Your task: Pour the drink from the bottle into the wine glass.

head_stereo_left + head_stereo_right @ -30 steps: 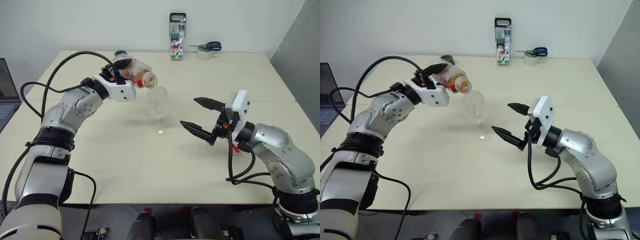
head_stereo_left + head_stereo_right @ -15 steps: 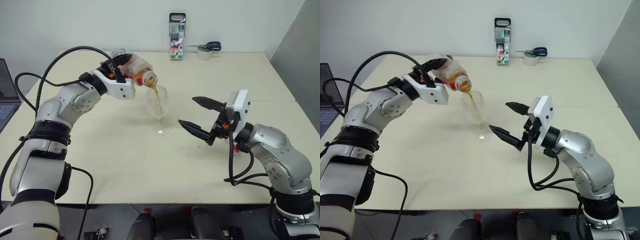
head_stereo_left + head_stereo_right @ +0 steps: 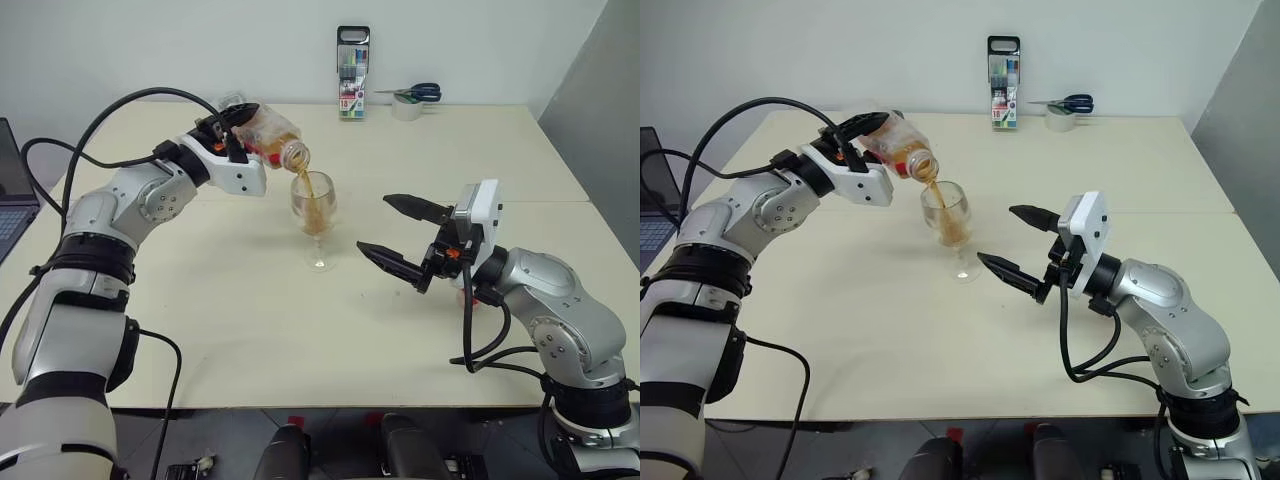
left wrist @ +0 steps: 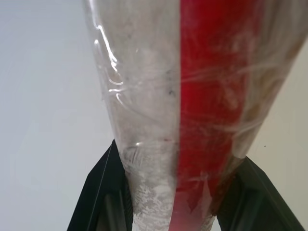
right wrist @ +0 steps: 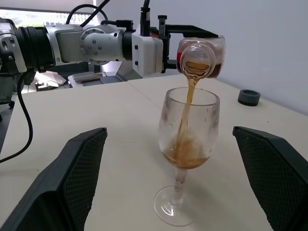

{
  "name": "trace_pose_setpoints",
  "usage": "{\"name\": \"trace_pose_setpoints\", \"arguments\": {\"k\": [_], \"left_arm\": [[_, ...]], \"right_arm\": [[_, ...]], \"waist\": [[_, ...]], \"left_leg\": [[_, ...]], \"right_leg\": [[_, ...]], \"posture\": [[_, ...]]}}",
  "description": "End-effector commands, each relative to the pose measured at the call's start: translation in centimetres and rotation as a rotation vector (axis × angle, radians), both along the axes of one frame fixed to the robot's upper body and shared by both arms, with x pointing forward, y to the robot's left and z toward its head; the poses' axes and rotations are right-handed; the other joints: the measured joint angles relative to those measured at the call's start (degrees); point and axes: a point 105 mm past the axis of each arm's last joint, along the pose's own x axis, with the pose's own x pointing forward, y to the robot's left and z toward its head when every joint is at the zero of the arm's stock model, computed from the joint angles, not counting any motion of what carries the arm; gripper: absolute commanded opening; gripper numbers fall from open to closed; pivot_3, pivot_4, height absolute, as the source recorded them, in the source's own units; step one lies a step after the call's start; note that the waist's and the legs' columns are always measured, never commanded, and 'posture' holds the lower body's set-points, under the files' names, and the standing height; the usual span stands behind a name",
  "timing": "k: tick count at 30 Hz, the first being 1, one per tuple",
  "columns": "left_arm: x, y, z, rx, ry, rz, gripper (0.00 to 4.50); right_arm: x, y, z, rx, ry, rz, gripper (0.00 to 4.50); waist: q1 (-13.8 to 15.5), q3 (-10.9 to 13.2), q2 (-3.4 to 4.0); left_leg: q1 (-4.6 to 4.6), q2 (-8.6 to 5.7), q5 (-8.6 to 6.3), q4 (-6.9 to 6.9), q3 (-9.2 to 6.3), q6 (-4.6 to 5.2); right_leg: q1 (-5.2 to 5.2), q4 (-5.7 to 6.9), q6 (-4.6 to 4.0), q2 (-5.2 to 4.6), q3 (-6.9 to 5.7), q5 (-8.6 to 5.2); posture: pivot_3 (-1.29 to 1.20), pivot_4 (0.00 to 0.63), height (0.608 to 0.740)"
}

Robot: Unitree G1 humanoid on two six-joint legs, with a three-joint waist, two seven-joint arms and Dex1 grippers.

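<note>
The left tool (image 3: 243, 138) is clamped on the bottle (image 3: 268, 135), its two black fingers (image 4: 103, 192) pressed against the squarish sides with the red label strip between them. The bottle is held in the air above the far-left part of the counter (image 3: 250, 330), tipped so that its long axis runs from upper left down to lower right, base toward the far left and open mouth toward the wine glass (image 3: 315, 220). The mouth sits just above and a little left of the glass rim, not touching it. A thin stream of the drink (image 5: 185, 120) falls from the mouth into the bowl, where an amber pool fills the lower part; some liquid remains in the bottle's lower side.

The wine glass stands upright on its foot near the middle of the counter, between the two arms. The right tool (image 3: 400, 238) hovers to the right of the glass, apart from it, jaws spread wide and holding nothing; one finger points toward the bowl's height, the other toward the stem.

The pour turns on keeping the mouth over the rim: more tilt would likely push the stream rightward across the bowl, so the bottle may need to draw back left as it empties.
</note>
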Motion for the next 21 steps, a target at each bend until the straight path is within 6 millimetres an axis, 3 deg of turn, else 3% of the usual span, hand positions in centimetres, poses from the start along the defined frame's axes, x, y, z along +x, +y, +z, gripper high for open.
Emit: {"name": "trace_pose_setpoints", "arguments": {"k": [1, 21], "left_arm": [[-0.38, 0.04, 2.79, -0.009, -0.087, -0.009, 1.68], [-0.24, 0.21, 3.32, 0.012, -0.105, -0.004, 1.68]], "right_arm": [[-0.72, 0.23, 0.64, 0.001, -0.038, 0.019, 4.50], [-0.98, 0.37, -0.17, -0.002, -0.023, 0.024, 4.50]], "waist": [[-0.01, 0.00, 0.00], [-0.12, 0.00, 0.00]], "left_leg": [[0.00, 0.00, 0.00, 0.00, 0.00, 0.00], [-0.01, -0.01, 0.00, 0.04, 0.00, -0.01]], "right_leg": [[0.00, 0.00, 0.00, 0.00, 0.00, 0.00], [0.00, 0.03, 0.00, 0.00, 0.00, 0.00]], "posture": [[0.00, 0.150, 0.740], [0.00, 0.150, 0.740]]}}
